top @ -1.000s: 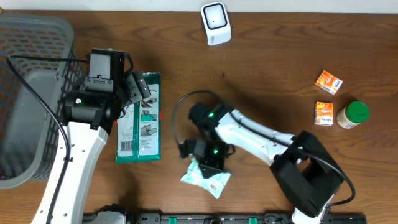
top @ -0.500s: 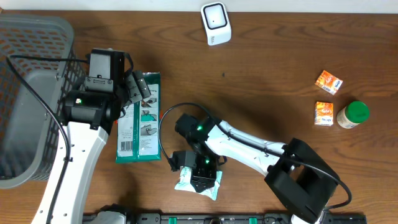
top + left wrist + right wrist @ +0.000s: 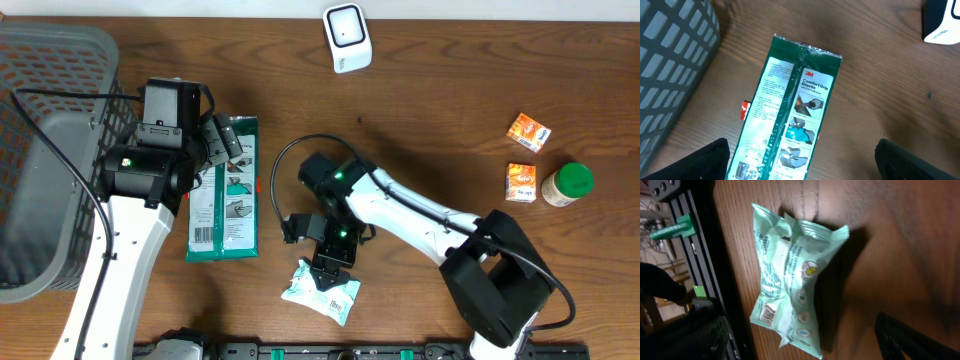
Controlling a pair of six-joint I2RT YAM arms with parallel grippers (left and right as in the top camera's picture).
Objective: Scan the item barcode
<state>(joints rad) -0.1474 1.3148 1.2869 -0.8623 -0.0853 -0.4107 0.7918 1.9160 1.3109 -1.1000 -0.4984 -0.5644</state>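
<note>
A mint-green pouch (image 3: 320,292) lies flat on the wooden table near its front edge. In the right wrist view the pouch (image 3: 790,275) shows a small barcode (image 3: 769,314) at its lower left corner. My right gripper (image 3: 327,262) hovers just above and behind it, open, with nothing between its fingers (image 3: 910,340). A long green glove pack (image 3: 225,200) lies at the left. My left gripper (image 3: 220,148) stands open over the pack's far end; the pack (image 3: 790,110) lies well below the wide-spread fingers (image 3: 705,160). A white scanner (image 3: 347,37) stands at the back.
A grey mesh basket (image 3: 50,60) fills the far left, close to the left arm. Two small orange boxes (image 3: 529,131) (image 3: 520,182) and a green-lidded jar (image 3: 568,184) sit at the right. A black rail (image 3: 695,255) runs along the front edge beside the pouch.
My right gripper opened and let go of the mint pouch, then drew back from the front edge. The pouch now lies free on the table. The left arm has not moved.
</note>
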